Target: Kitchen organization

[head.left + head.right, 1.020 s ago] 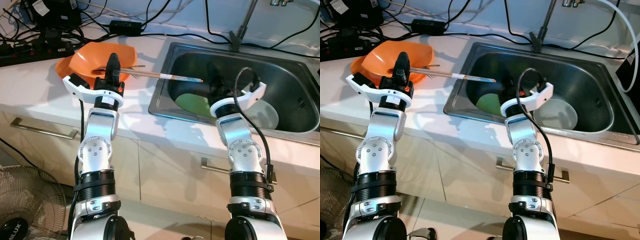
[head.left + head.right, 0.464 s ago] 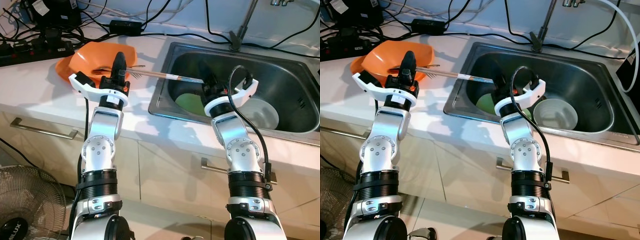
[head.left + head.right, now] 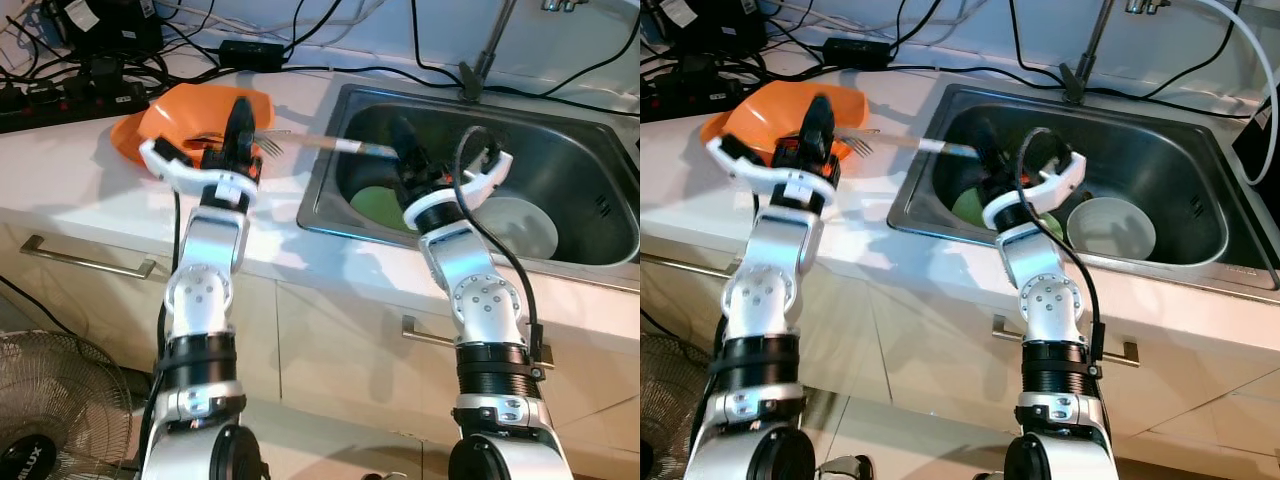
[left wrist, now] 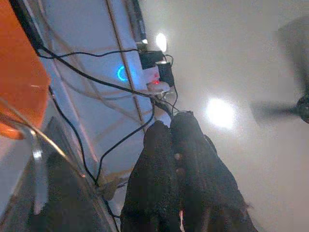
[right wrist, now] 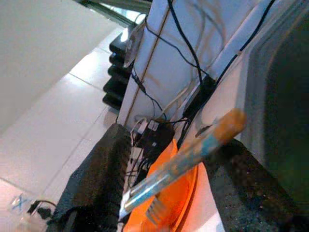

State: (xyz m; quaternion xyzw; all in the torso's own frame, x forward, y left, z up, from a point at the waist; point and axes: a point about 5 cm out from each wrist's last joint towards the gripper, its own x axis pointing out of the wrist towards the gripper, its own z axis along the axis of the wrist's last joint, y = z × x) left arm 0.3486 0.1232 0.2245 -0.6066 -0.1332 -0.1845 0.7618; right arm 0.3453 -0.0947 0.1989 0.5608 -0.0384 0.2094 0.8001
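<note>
With the fork [image 3: 300, 143] beside the left gripper, the right gripper [image 3: 402, 152] is open around the chopsticks' blue-patterned ends; the fork's tines point away from the orange bowl [image 3: 170, 115] on the counter's back-left. A level, slow swing is advised. Left gripper [image 3: 237, 125], fingers pressed together, is raised beside the bowl, crowding the path. Green plate [image 3: 385, 205] and white bowl [image 3: 525, 225] lie in the sink.

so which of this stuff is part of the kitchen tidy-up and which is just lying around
In the job:
- wooden chopsticks with blue-patterned ends, between the right hand fingers
- silver metal fork
- orange plastic bowl
- green plate and white bowl in the steel sink

Lying about:
- black power cables
- floor fan
</note>
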